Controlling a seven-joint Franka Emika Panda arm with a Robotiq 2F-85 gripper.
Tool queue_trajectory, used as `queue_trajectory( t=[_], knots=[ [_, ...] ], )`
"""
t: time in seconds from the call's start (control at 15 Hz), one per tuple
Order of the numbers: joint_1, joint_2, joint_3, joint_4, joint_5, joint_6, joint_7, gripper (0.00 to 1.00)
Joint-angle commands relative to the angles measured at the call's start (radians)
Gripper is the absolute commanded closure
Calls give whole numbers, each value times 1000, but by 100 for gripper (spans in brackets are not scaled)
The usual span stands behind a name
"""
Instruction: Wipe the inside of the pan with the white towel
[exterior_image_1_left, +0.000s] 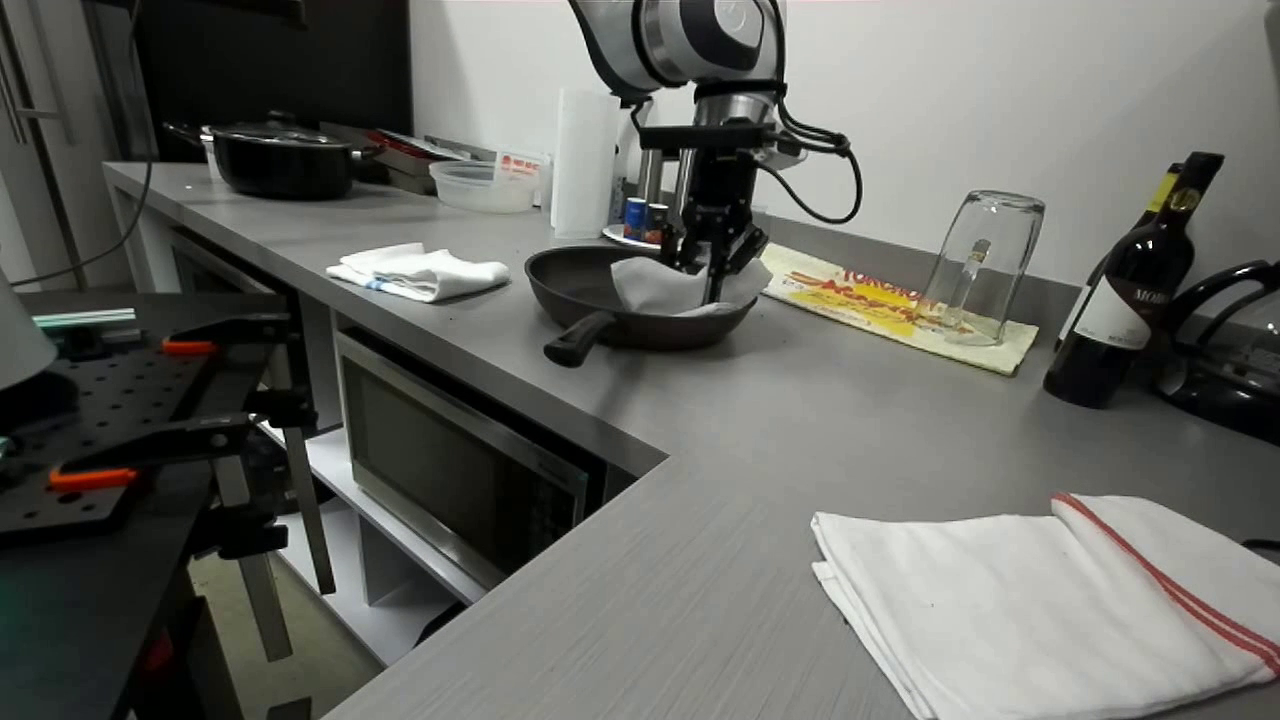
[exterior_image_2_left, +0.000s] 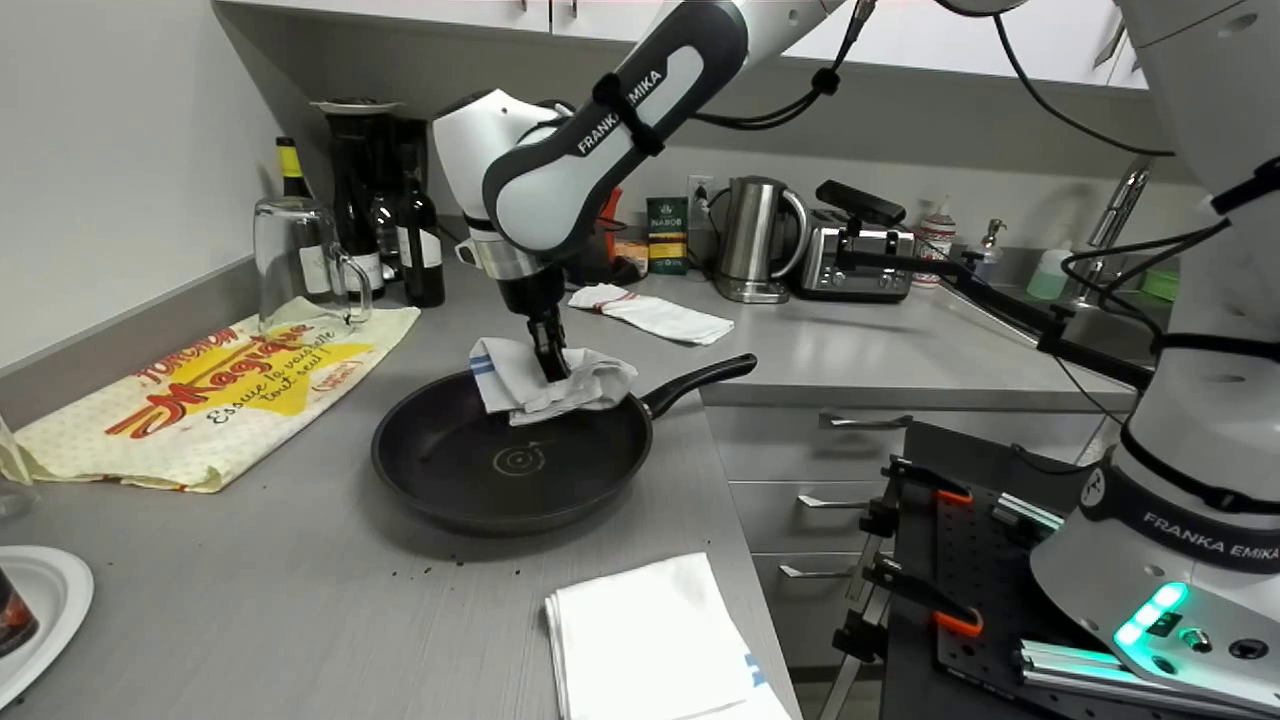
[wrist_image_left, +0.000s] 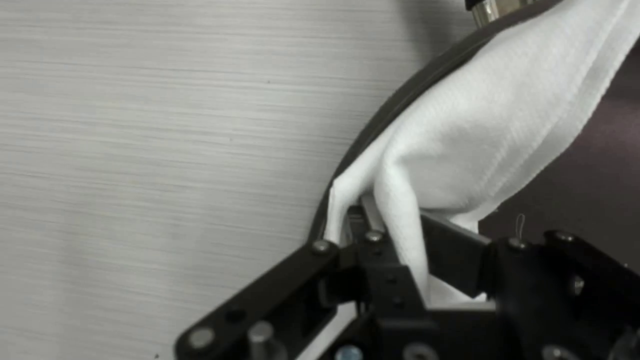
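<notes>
A folded white cloth with red stripes (exterior_image_1_left: 1010, 600) lies nearest in an exterior view, at the near right of the grey counter (exterior_image_1_left: 760, 470). Farther off sits the pan (exterior_image_1_left: 570, 283), its handle (exterior_image_1_left: 580, 340) pointing near and left. The white towel (exterior_image_1_left: 645, 285) lies rumpled inside, over the right part of the pan, and the gripper (exterior_image_1_left: 712, 280) points down into it. To the right, a glass mug (exterior_image_1_left: 985, 270) stands on a yellow printed sheet (exterior_image_1_left: 840, 285), with dark bottles (exterior_image_1_left: 1150, 255) farther right. A lidded black pot (exterior_image_1_left: 285, 165) stands far left.

A folded white cloth with a blue mark (exterior_image_2_left: 650, 640) lies nearest in an exterior view, with a white plate (exterior_image_2_left: 70, 590) at the near left. Dark specks (exterior_image_2_left: 460, 563) dot the counter just beside the pan. The near part of the pan is bare; the towel, its blue stripes showing, covers some of the far part and hides a stretch of the far rim. The arm (exterior_image_2_left: 600, 170) reaches in from the right.

The gripper itself is nearest in the wrist view. Its jaws are drawn together, slightly apart, with a fold of the towel pinched between them; the tips are hidden. From there the towel spreads far and right along the inside of the pan's wall. Bare pan floor shows on the right, counter on the left.
</notes>
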Motion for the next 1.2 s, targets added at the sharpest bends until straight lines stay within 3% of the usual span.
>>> queue_trajectory(
  t=[0.0,0.6,1.13],
  knots=[
    [25,-93,-5,-47,-46,33,37,97],
    [144,-244,68,-107,-139,22,64,97],
    [275,-161,179,-104,-131,-11,46,97]
  ],
)
